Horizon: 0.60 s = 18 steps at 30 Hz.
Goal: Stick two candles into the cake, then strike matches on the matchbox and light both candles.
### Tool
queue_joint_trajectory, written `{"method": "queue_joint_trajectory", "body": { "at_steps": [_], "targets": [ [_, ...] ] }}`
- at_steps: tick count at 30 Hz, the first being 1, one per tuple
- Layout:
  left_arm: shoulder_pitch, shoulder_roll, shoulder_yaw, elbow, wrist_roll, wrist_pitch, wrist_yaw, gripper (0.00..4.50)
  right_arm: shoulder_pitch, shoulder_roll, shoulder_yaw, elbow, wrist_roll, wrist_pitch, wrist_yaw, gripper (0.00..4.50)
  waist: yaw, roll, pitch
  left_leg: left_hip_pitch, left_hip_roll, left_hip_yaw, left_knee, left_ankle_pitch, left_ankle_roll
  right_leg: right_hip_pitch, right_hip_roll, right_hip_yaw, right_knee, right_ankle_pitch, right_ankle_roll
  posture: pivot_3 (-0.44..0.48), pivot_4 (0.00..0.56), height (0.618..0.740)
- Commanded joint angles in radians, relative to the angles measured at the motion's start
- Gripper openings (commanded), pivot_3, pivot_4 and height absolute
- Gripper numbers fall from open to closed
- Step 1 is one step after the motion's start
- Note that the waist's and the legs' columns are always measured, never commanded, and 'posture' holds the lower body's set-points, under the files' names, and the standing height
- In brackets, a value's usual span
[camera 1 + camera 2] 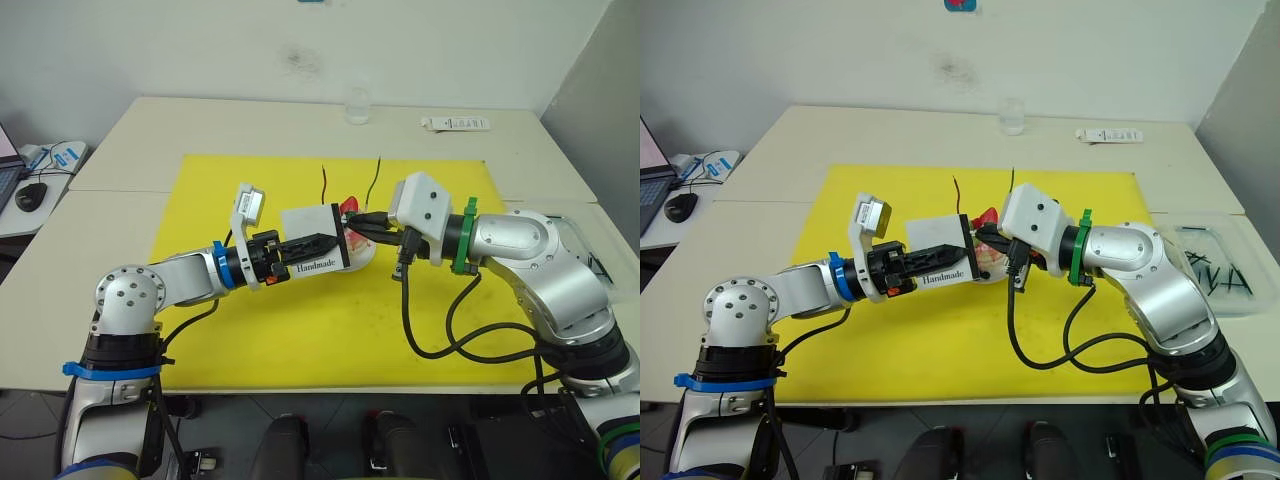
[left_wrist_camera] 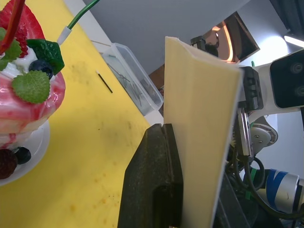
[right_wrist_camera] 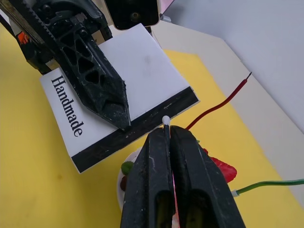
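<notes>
White match tip (image 3: 166, 119) pinched in my right hand (image 3: 168, 137) touches the dark striking edge of the matchbox (image 3: 124, 88) clamped in my left hand (image 3: 124, 124).

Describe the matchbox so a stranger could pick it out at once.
Start at the yellow mat on the table; above its middle the left gripper is clamped on the matchbox, just beside the cake. It is a flat white rectangle printed "Handmade" with a dark side edge, unlike the round pink cake.

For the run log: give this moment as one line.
left gripper: shut on matchbox | right gripper: match at striking edge | candles: in cake, unlit
</notes>
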Motion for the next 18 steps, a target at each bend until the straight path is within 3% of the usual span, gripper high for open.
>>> {"method": "queue_joint_trajectory", "body": {
  "at_steps": [1,18],
  "targets": [
    [-0.009,-0.007,0.032,-0.028,-0.004,-0.001,-0.004,0.0,-0.029,0.006,-0.007,-0.012,-0.013,-0.025,0.004,0.16,0.0,0.0,0.0,0.0,0.0,0.0,0.0,0.0,0.0,0.0,0.0,0.0,0.0,0.0,0.0,0.0,0.15,0.74],
    [-0.022,-0.02,0.031,-0.035,-0.012,0.003,0.014,0.0,-0.035,0.017,0.023,0.018,-0.079,-0.076,0.034,0.16,0.0,0.0,0.0,0.0,0.0,0.0,0.0,0.0,0.0,0.0,0.0,0.0,0.0,0.0,0.0,0.0,0.15,0.74]
  ]
}}
